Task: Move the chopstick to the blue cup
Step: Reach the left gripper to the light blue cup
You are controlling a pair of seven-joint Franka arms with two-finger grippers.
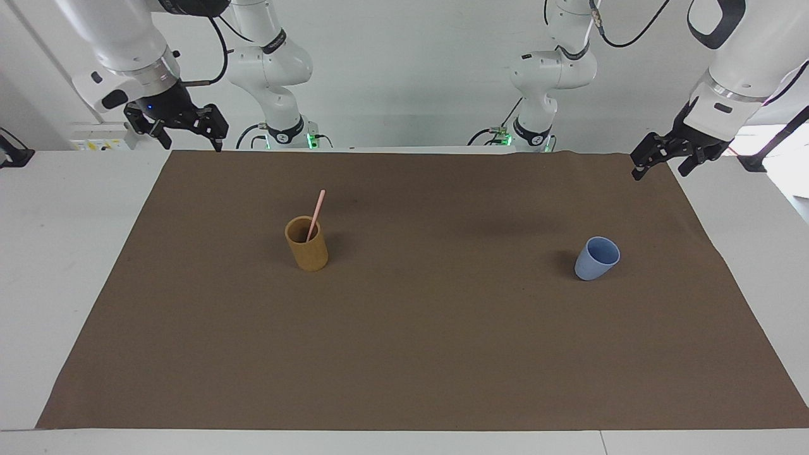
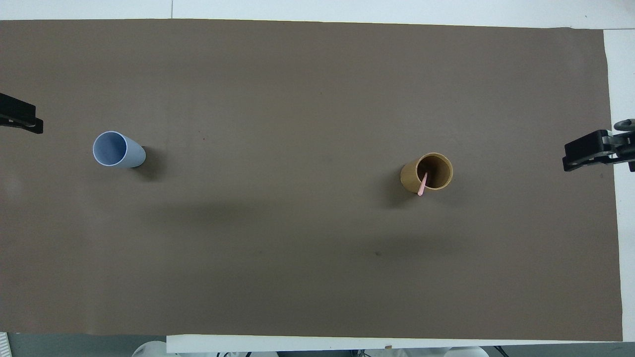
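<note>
Both grippers, your left gripper [image 1: 660,163] and right gripper [image 1: 183,129], hang with fingers apart over the brown mat's [image 1: 442,354] left and right ends. Between them, your chopstick [image 1: 315,216] leans in the tan cup [image 1: 307,245], well apart from the empty blue cup [image 1: 596,259].

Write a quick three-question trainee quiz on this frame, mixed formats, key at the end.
1. True or false: the chopstick already stands in the blue cup.
2. Multiple choice: the tan cup sits A) toward the right arm's end of the brown mat; B) toward the left arm's end; C) off the mat.
3. Fill in: the left gripper and the right gripper are both ____ and hold nothing.

Key: 1 false, it leans in the tan cup. 2 A. 3 open.
</note>
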